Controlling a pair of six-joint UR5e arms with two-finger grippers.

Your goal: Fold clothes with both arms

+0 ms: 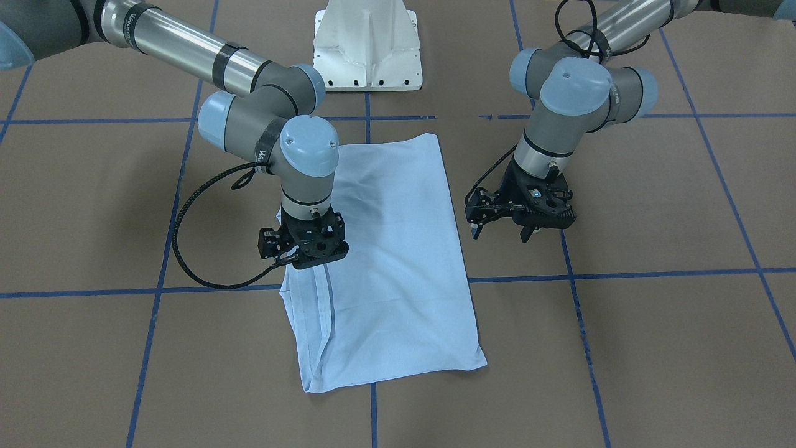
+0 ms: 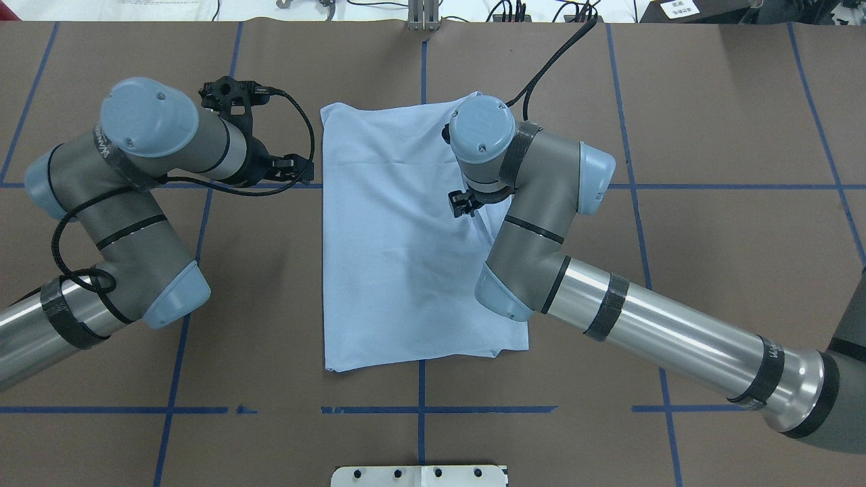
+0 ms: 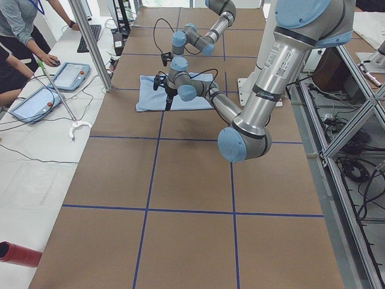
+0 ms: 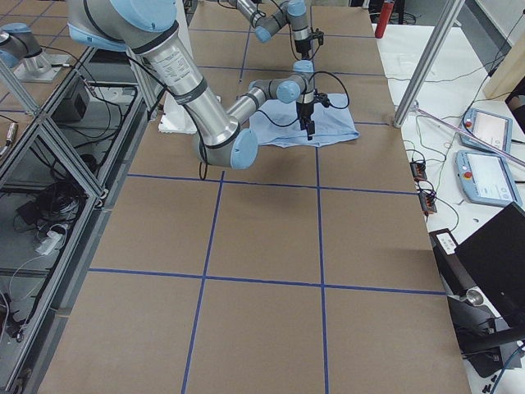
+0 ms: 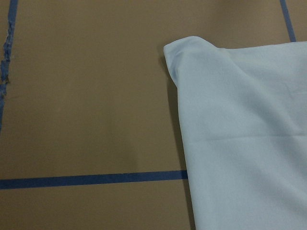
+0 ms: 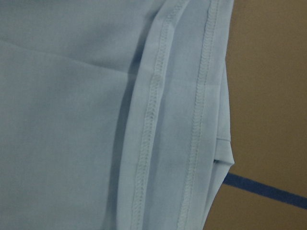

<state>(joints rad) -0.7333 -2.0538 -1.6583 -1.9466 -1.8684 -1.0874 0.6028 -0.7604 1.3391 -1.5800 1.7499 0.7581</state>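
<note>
The clothes are one pale blue T-shirt [image 1: 398, 267] folded into a long rectangle on the brown table [image 1: 653, 348]; it also shows in the overhead view [image 2: 399, 257]. My left gripper [image 1: 500, 234] hovers just off the shirt's long edge, its two fingers apart and nothing between them. The left wrist view shows one shirt corner [image 5: 240, 143] and bare table. My right gripper [image 1: 309, 255] stands low over the opposite long edge, where stitched hems [image 6: 153, 120] run. Its fingers are hidden under the gripper body, so I cannot tell its state.
The white pedestal base [image 1: 367, 50] stands behind the shirt. Blue tape lines [image 2: 419, 409] grid the table. In the exterior left view, people [image 3: 18, 36] and tablets [image 3: 71, 75] are at a side bench, and a red cylinder [image 3: 18, 254] lies near the corner.
</note>
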